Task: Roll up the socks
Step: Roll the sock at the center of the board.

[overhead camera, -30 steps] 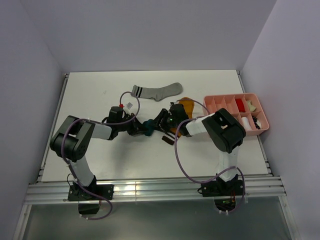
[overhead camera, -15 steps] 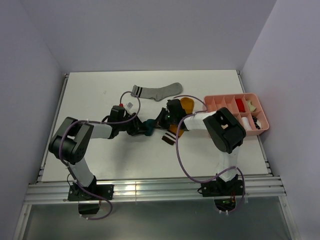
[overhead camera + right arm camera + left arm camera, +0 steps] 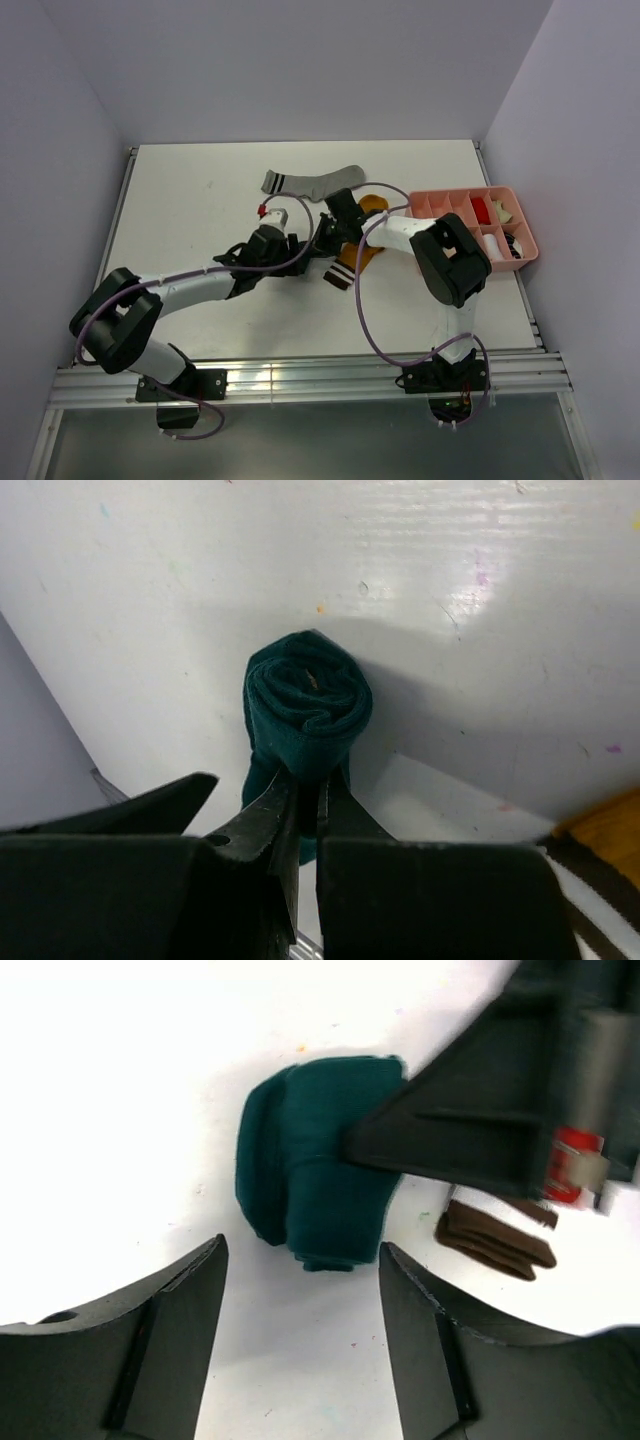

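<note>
Since the earlier frame the left arm has risen slightly, and the left pincer (image 3: 302, 1260) has released. Its fingers now stand wide apart, one on either side of the teal sock (image 3: 305, 705), and neither touches it. The right pincer (image 3: 305, 795) has gone from parted to closed, and its tips are pressed together on the near edge of the roll with teal fabric nipped between them.

Positions, referred to the pink tray (image 3: 462, 192):
- Teal sock: wound into a tight roll, lying on the tabletop (image 3: 190, 200) well left of the tray.
- Mustard sock (image 3: 372, 206): just beside the tray's left wall, between tray and roll, partly covered by the right arm. Its striped cuff (image 3: 343, 275) shows left of the tray and nearer the arm bases.
- Grey sock (image 3: 318, 183): flat and unrolled, left of the tray and slightly farther back.
- Tray contents: small red and white bundles (image 3: 481, 208) in several compartments.

Surface: white, smooth, with a band of glare in the right wrist view. Tiny orange, pink and bluish specks are scattered across it.

Room: plain pale lilac walls (image 3: 300, 70) close the tabletop on the back, left and right, and the right wall rises just beyond the tray. Metal rails (image 3: 320, 380) run along the near edge, well nearer than the tray, and carry both arm bases.
</note>
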Robot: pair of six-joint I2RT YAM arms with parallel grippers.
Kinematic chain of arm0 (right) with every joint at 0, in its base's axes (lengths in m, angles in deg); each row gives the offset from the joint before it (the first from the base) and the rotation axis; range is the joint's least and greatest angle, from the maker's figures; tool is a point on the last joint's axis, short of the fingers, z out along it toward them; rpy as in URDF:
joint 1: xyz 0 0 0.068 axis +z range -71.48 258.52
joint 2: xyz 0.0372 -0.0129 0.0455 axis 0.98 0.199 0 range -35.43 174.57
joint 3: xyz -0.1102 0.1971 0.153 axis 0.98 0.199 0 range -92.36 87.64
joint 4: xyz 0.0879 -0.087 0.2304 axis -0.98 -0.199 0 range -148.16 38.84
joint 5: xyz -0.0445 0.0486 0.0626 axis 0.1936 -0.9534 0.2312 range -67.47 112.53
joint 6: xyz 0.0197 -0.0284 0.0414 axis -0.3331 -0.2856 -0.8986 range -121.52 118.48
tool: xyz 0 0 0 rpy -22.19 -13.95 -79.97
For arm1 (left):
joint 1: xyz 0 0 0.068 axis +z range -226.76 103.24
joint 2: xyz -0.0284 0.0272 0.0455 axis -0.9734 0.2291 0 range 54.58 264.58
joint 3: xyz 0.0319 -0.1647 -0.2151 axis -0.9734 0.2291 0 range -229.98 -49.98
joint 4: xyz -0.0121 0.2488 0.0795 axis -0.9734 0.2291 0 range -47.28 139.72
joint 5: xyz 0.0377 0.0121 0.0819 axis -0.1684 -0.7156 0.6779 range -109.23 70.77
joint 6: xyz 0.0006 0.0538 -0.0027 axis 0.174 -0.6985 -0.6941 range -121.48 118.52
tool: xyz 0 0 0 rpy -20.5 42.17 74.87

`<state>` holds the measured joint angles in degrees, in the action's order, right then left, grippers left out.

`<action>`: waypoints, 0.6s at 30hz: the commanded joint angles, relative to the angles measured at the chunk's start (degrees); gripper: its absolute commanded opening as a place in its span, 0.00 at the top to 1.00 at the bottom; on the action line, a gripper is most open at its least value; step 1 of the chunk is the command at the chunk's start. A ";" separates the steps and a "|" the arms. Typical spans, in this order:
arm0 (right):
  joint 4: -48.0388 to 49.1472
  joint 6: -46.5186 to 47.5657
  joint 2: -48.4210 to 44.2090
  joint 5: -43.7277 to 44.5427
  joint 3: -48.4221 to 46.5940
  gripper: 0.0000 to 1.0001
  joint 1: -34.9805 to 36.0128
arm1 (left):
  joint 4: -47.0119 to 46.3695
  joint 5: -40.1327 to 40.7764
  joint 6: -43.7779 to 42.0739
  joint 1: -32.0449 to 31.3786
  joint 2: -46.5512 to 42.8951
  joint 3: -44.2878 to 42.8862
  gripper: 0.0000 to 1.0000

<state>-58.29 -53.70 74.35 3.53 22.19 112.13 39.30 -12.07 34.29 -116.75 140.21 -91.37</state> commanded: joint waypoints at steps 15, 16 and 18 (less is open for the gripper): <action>-15.54 3.93 1.32 2.92 -5.12 1.00 1.02 | -4.40 25.09 -16.43 -17.40 5.86 -5.99 0.40; -15.63 3.93 1.40 2.92 -5.13 1.00 1.02 | -4.49 25.18 -16.69 -17.58 6.22 -5.99 0.40; -15.63 4.02 1.58 2.75 -5.21 1.00 1.02 | -4.67 25.62 -16.96 -18.02 7.36 -6.07 0.42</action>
<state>-69.09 -51.27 74.39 4.36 18.08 112.52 36.87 10.66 19.58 -133.90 146.46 -95.35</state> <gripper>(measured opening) 0.060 0.590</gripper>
